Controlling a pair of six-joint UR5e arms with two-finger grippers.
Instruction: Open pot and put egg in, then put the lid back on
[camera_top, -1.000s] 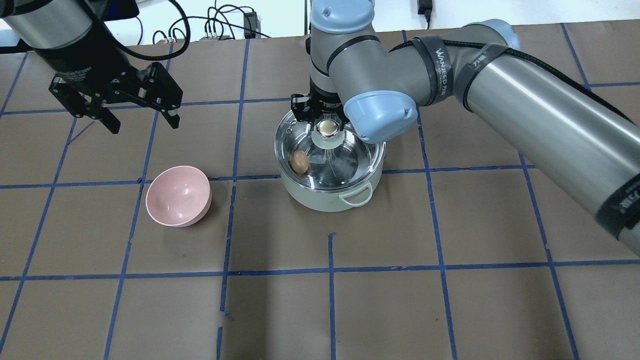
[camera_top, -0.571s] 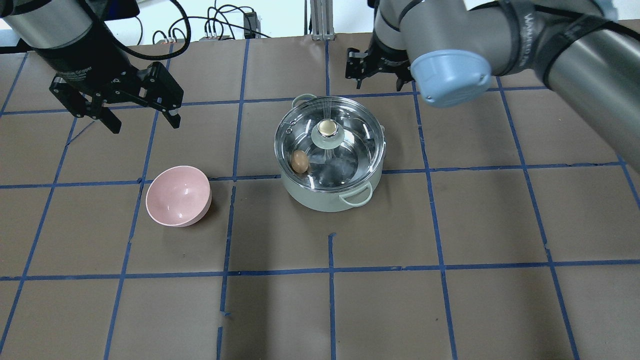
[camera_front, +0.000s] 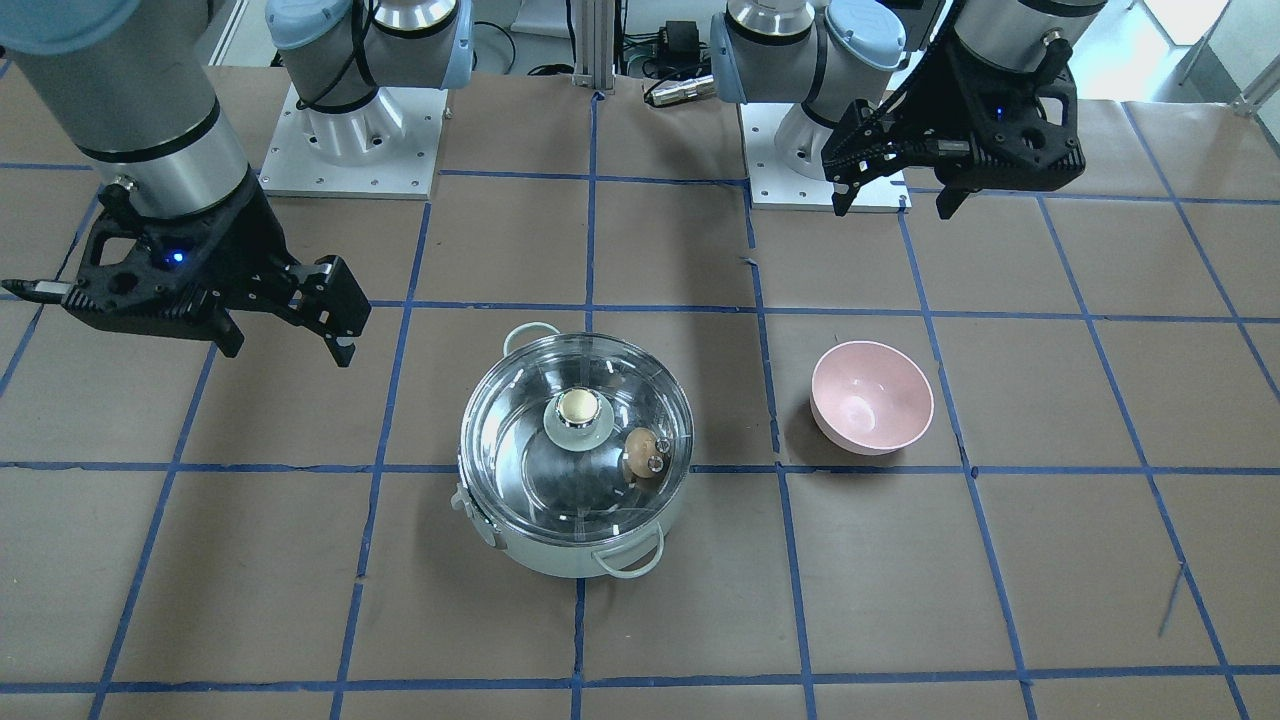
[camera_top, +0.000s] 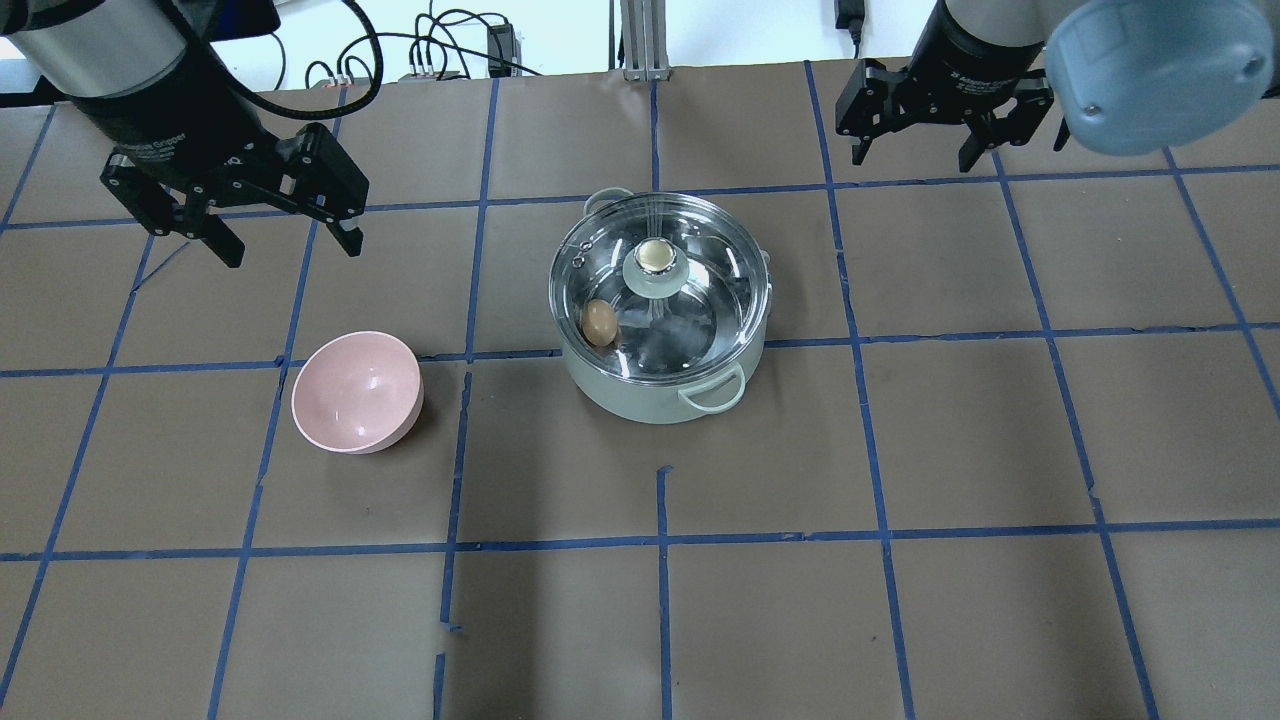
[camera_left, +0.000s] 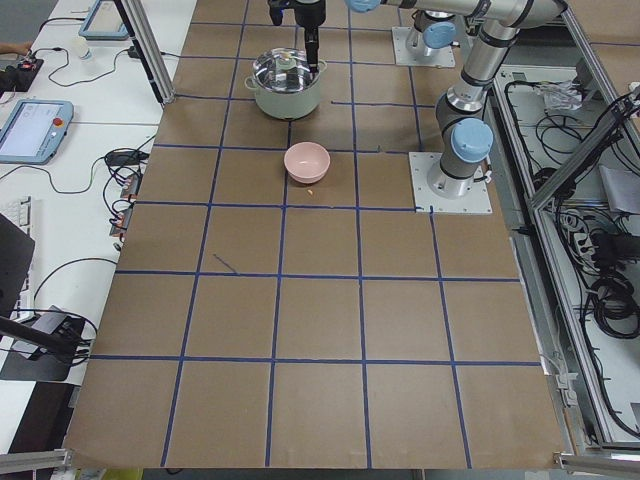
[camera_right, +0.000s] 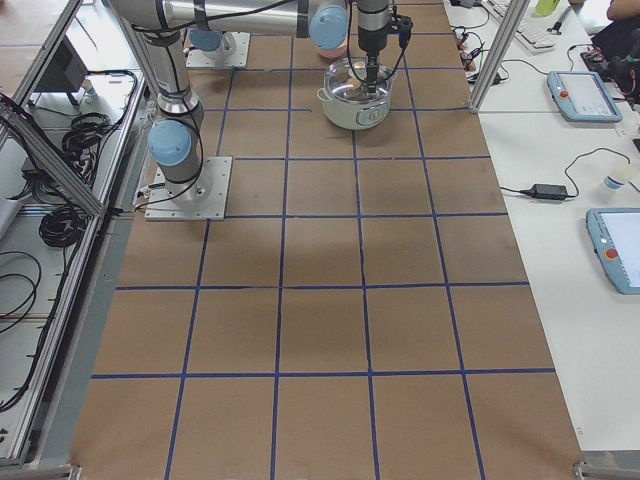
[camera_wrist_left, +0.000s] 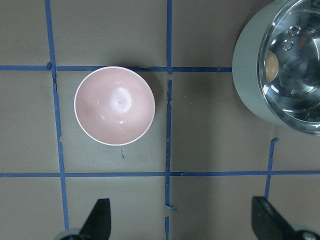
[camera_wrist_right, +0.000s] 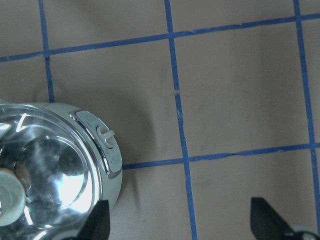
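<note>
We are looking at a brown desk (camera_top: 640, 620) that is carrying a grid of blue tape lines. The pot (camera_top: 640, 400) is standing upright near the middle of it, sitting across one of those lines. One loop handle is facing the robot's side and the other the far side.

The lid (camera_top: 700, 300) is lying flat on the pot's rim and closing it. We are seeing the shiny steel inside through its clear glass.

The left pincer (camera_top: 290, 248) is hanging above the desk on the robot's left, well apart from the pot. Its fingers are standing spread wide. In its wrist view we are seeing both fingertips far apart at the lower edge, with the bowl beyond them. The right pincer (camera_top: 913, 160) is hovering over the far right part of the desk, also well clear of the pot. Its jaws are likewise gaping wide, gripping nothing.

The pink bowl (camera_top: 357, 392) is resting mouth up on the desk, on the robot's left of the pot and apart from it, just beside a tape line.

The lid's knob (camera_top: 655, 258) is pointing straight up at the centre of the glass.

The egg (camera_top: 599, 322) is lying inside the pot under the lid. It is resting on the steel floor on the side nearer the bowl.
</note>
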